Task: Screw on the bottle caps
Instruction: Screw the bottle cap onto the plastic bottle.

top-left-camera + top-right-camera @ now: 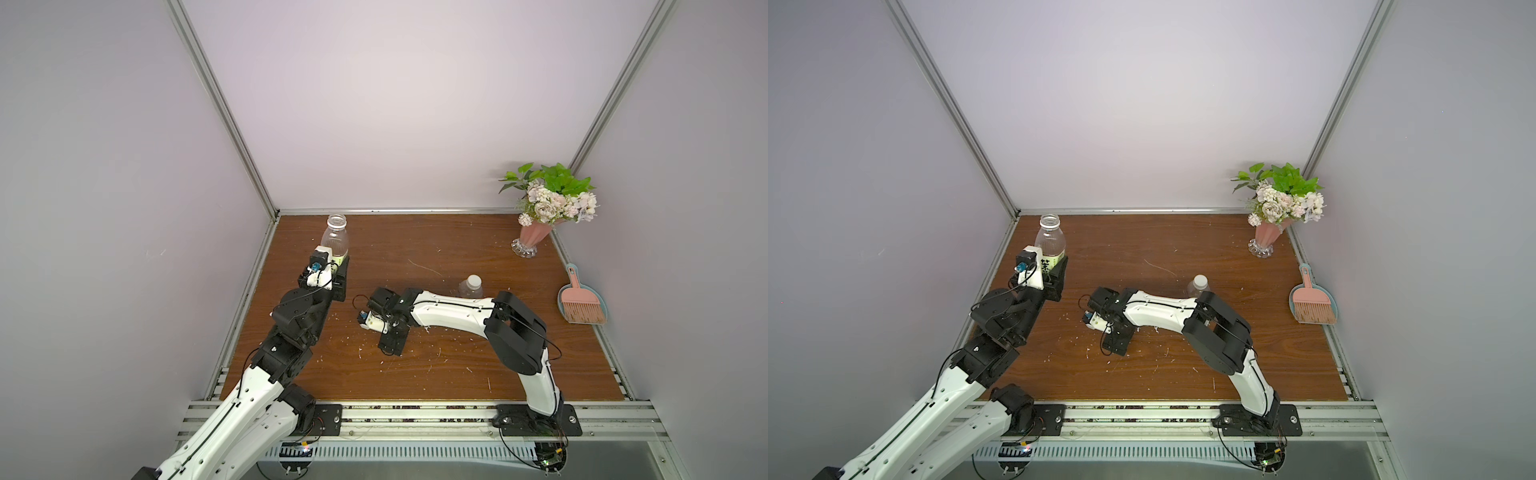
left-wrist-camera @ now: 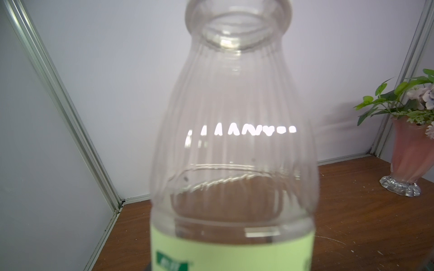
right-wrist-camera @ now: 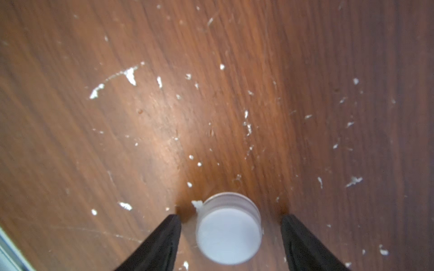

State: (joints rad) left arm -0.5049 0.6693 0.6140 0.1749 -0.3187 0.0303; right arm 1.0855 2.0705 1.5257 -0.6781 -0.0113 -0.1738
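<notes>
The left gripper [image 1: 341, 268] was clamped round the lower body of a small clear plastic wide-necked bottle with a yellow-green label [image 1: 334, 239]. It held this labelled bottle [image 2: 234, 140] upright at the far left of the brown wooden table [image 1: 436, 249], and the neck stood open with no cap on it.

The right gripper [image 3: 230, 217] pointed down at the middle of the table with its jaws apart. One black finger [image 3: 162, 239] stood on either side of a small round white plastic screw cap [image 3: 229, 237]. Wood showed in the gap on both sides, so the gripper had hold of nothing. The white screw cap lay flat top up, open side down, among white crumbs [image 3: 130, 75].

A second bottle [image 1: 471, 290], clear and nearly bare, stood behind the right arm with a white cap [image 1: 473, 280] on its neck. Whether that cap was tight could not be told.

The loose cap looked light and stiff, low to the wood, with a ribbed side wall. The best hold seemed to be across that ribbed wall, centred, since an uneven touch would likely skid it over the smooth board. The labelled bottle looked empty and thin-walled, so it might dent or twist in the grip once the cap was turned
</notes>
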